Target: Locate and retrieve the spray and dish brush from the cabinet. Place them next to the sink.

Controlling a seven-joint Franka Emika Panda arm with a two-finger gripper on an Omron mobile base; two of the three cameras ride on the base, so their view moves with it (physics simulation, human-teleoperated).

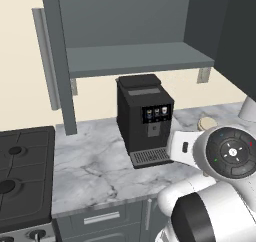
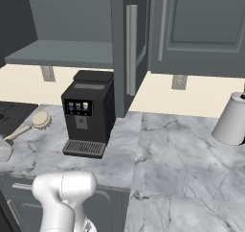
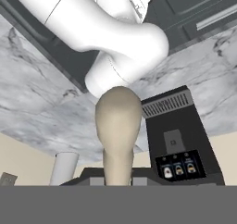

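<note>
The gripper is closing tightly on the dish brush, whose tan handle is rising between the fingers in the hand view. In the right base view, the dish brush is hovering above the marble counter, just left of the black coffee machine. The cabinet is standing open above the machine, its grey shelf showing bare. A white paper-towel roll is standing far right.

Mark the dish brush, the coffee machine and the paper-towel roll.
dish brush [image 2: 40,120]: right base view, round head.
coffee machine [image 1: 145,121]: left base view, front panel.
paper-towel roll [image 2: 231,119]: right base view, side of roll.
</note>
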